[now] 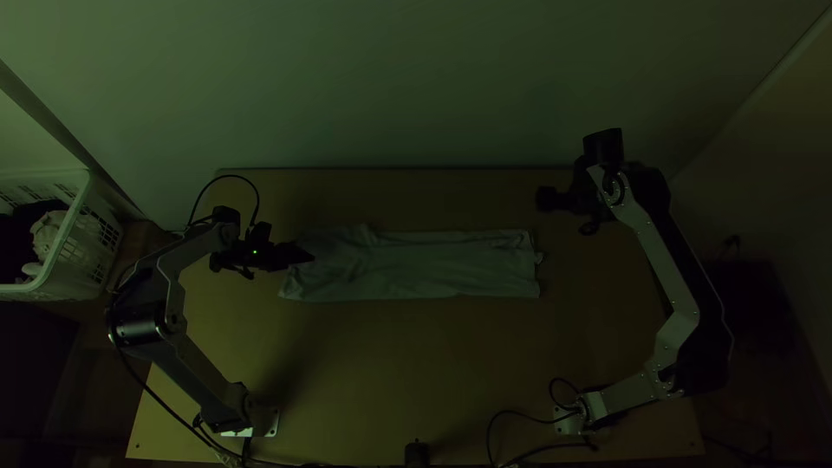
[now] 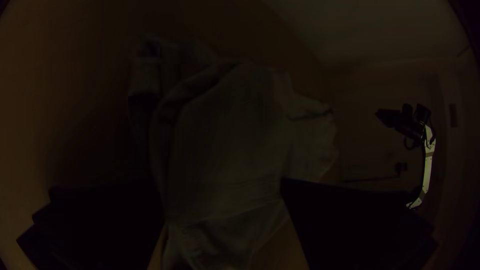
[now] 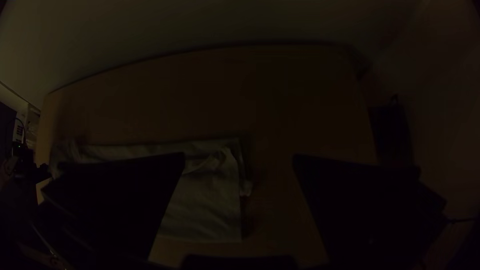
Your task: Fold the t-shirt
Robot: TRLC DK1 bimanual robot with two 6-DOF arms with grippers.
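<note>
Pale against brown, with silver-grey and black alongside!
And it's a plain, pale grey cloth t-shirt on a brown wooden table, silver-grey links on the black-jointed left arm and right arm, plus a white plastic basket, latticed!

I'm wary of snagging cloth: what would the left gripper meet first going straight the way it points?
Probably the t-shirt: its rumpled end lies right ahead of the open left gripper, though the height between them is unclear.
</note>
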